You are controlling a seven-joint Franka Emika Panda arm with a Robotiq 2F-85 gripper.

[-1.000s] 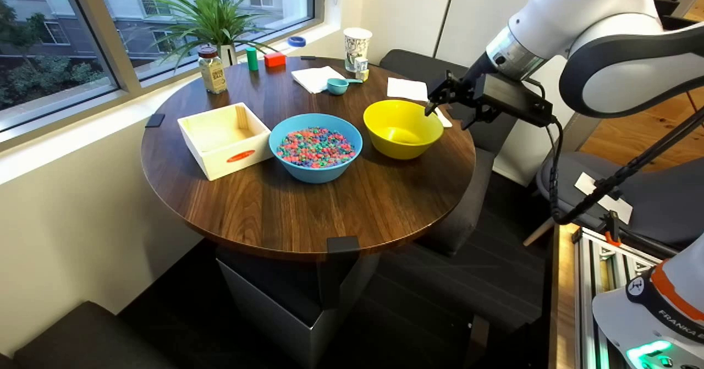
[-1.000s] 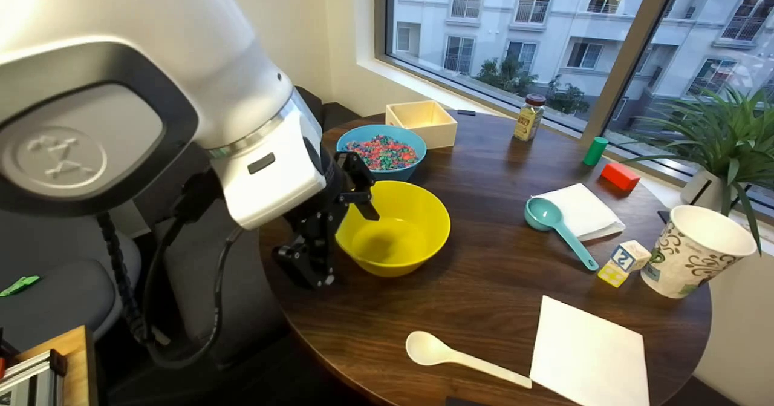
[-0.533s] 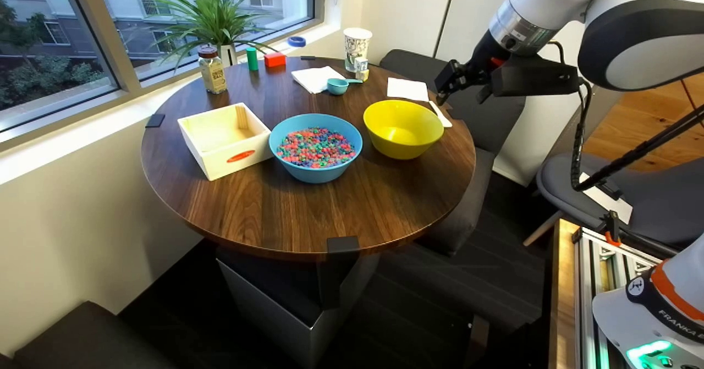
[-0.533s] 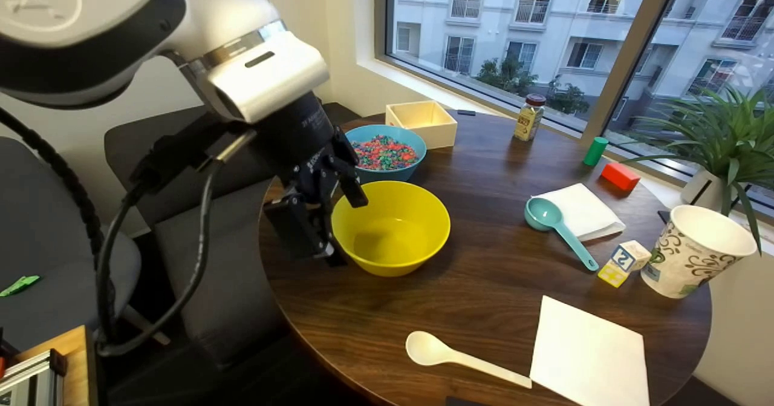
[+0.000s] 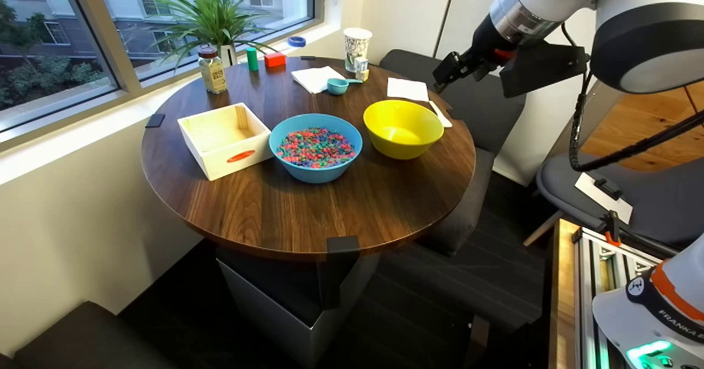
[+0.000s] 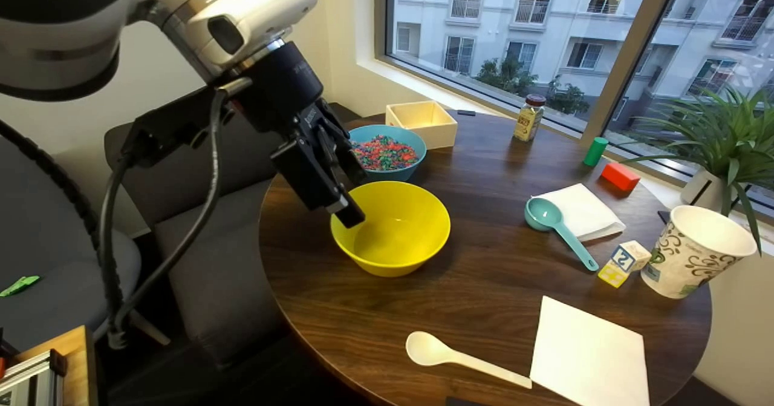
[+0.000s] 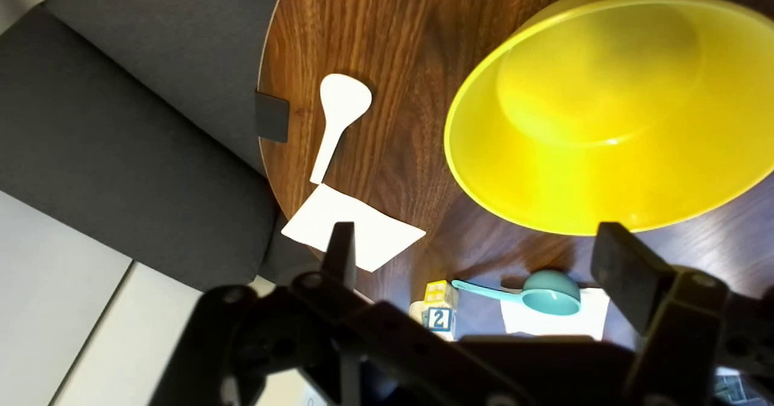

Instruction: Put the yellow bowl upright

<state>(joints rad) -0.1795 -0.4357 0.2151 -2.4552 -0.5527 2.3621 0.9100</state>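
The yellow bowl (image 5: 403, 132) stands upright on the round table, its open side up, in both exterior views (image 6: 396, 236). In the wrist view the bowl (image 7: 592, 170) fills the upper right, and I look into its bare inside. My gripper (image 6: 355, 197) is open and empty, tilted, above the bowl's near-left rim in that exterior view. In an exterior view the gripper (image 5: 441, 82) is up and beyond the bowl, apart from it. In the wrist view nothing is between the fingers of the gripper (image 7: 477, 232).
A blue bowl (image 5: 315, 174) with multicoloured bits stands beside the yellow bowl, then a wooden tray (image 5: 234, 160). A white spoon (image 6: 429, 348), napkin (image 6: 592, 351), teal scoop (image 6: 544, 213), letter blocks (image 6: 629, 256), paper cup (image 6: 695, 252), and spice jar (image 6: 529, 117) are on the table.
My gripper has lifted straight up from beside the yellow bowl, and the wrist has tilted. The yellow bowl and the other objects have not moved.
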